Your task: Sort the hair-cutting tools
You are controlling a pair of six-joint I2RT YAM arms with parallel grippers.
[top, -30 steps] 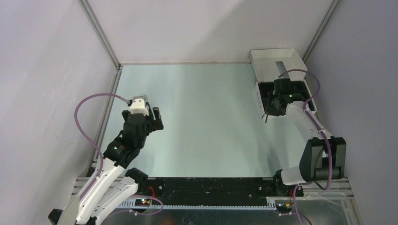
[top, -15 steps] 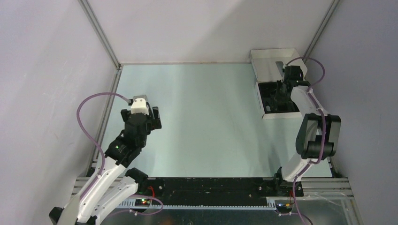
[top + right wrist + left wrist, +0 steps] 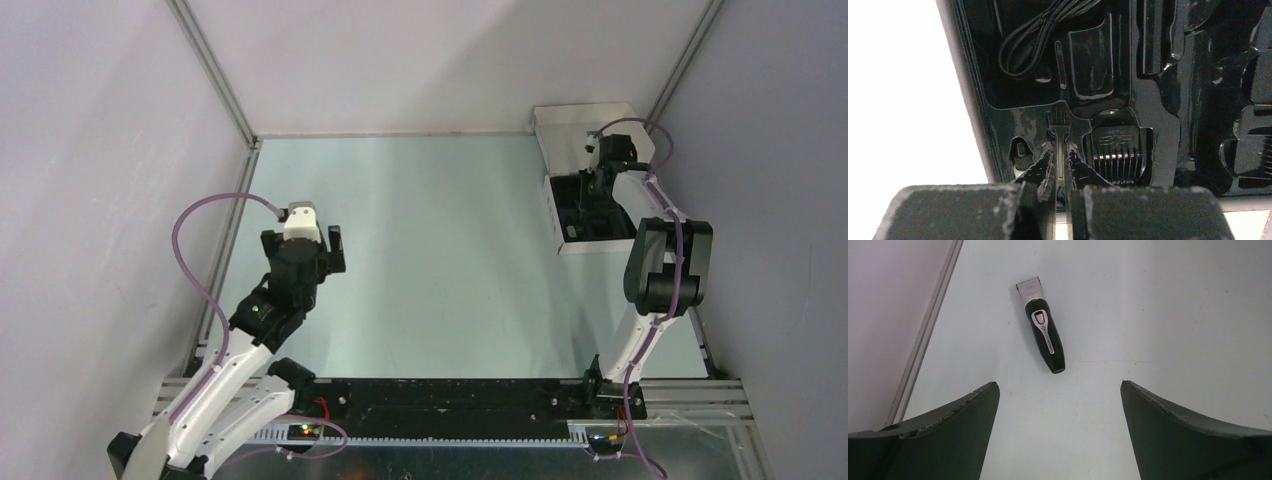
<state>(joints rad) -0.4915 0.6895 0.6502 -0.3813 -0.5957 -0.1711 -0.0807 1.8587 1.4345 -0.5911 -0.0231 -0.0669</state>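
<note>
The silver-grey and black hair clipper [image 3: 1044, 334] lies flat on the table, blade end away from me, just ahead of my left gripper [image 3: 1058, 385], which is open and empty. In the top view the left gripper [image 3: 302, 248] hovers at the table's left and the clipper is hidden. My right gripper [image 3: 1060, 148] is shut on the thin stick brush [image 3: 1059, 120], held low over the black tray [image 3: 1168, 125]. A coiled cable [image 3: 1030, 40], a blocky piece [image 3: 1091, 65] and a comb attachment [image 3: 1118, 150] lie in tray pockets. From above, the right gripper [image 3: 598, 172] is over the box.
The white box [image 3: 580, 125] with its black tray [image 3: 595, 215] stands at the back right against the wall. A metal frame rail [image 3: 923, 335] runs along the table's left edge beside the clipper. A small ribbed cap [image 3: 1021, 156] sits in a tray pocket left of my right fingers.
The right arm swung from the tray's near end toward the back of the box, carrying the brush. The left arm shifted slightly and stayed open.
</note>
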